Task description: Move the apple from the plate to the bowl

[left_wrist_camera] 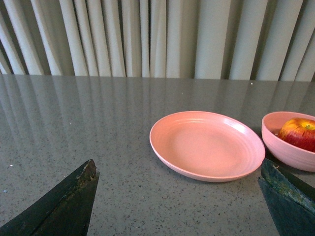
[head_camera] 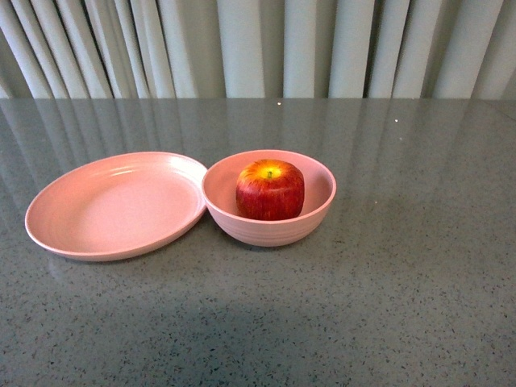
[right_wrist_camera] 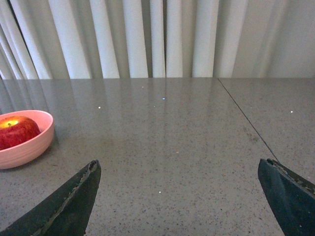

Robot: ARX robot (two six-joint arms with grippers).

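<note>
Apple (head_camera: 270, 190) sat upright in bowl (head_camera: 316, 222), bowl touching empty plate (head_camera: 64, 238) at its 3 o'clock on tabletop (head_camera: 403, 306). Left end effector (left_wrist_camera: 179, 196) and right end effector (right_wrist_camera: 179, 196) both spread apart, empty. Transfer looked done; next move: nothing but staying clear.

A: What carries everything?
B: A grey speckled surface (head_camera: 403, 266), glossy, with a thin seam visible in the right wrist view.
A: And directly on it?
B: The pink plate (head_camera: 56, 234) and the pink bowl (head_camera: 266, 230), rims touching.
</note>
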